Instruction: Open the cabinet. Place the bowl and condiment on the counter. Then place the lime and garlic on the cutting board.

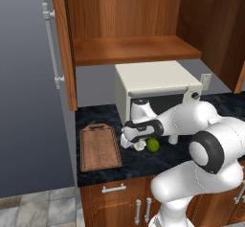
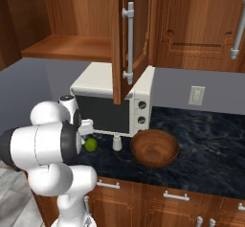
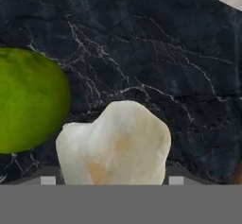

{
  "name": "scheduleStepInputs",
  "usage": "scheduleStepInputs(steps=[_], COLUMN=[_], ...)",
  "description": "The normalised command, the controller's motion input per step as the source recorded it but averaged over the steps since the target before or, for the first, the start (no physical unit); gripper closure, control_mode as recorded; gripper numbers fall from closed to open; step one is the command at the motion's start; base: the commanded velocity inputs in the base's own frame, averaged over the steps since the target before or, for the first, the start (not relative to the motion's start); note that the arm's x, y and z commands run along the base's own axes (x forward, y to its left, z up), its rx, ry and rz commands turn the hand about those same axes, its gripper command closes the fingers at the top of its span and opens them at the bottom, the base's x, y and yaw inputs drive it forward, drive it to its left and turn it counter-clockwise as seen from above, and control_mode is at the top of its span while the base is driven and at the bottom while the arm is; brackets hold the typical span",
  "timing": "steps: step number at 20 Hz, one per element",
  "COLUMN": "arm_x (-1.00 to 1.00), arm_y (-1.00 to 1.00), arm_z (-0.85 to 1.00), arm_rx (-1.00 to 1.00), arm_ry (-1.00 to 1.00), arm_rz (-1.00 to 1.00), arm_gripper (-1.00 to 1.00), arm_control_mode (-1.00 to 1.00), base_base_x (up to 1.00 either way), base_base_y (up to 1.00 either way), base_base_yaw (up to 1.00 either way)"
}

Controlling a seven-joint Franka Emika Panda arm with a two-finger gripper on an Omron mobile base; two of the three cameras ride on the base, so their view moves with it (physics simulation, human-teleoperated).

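Observation:
The cabinet (image 1: 64,44) stands open, its door (image 2: 125,39) swung out over the microwave. The brown bowl (image 2: 154,147) and the small white condiment (image 2: 116,142) stand on the black counter (image 2: 206,144). The lime (image 1: 153,145) and the garlic (image 1: 139,146) lie side by side on the counter in front of the microwave. My gripper (image 1: 138,141) is down over the garlic (image 3: 113,145), with a finger tip close on each side of it and a small gap showing. The lime (image 3: 28,100) lies just beside it. The cutting board (image 1: 99,147) lies bare to the left of them.
A white microwave (image 1: 153,85) stands at the back of the counter under the cabinet shelf (image 1: 134,49). The counter's left edge runs just beyond the cutting board. Base cabinets with short handles (image 1: 113,188) sit below.

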Motion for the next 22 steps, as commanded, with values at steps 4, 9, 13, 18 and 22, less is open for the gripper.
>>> scheduleStepInputs(steps=[4, 9, 13, 18, 22], arm_x=[-0.39, -0.06, 0.0, 0.27, 0.36], arm_y=[0.26, 0.52, 0.67, 0.82, 0.39], arm_z=[0.3, 0.27, 0.26, 0.15, 0.01], arm_rx=[0.07, 0.11, 0.07, 0.0, 0.0], arm_ry=[-0.09, -0.02, 0.0, 0.0, 0.0], arm_rz=[0.01, 0.04, 0.02, 0.0, 0.0], arm_gripper=[1.0, 1.0, 1.0, 1.0, 1.0], arm_control_mode=[-1.0, -1.0, -1.0, -1.0, -1.0], base_base_x=[0.0, 0.0, 0.0, 0.0, 0.0], base_base_y=[0.0, 0.0, 0.0, 0.0, 0.0], base_base_yaw=[0.0, 0.0, 0.0, 0.0, 0.0])
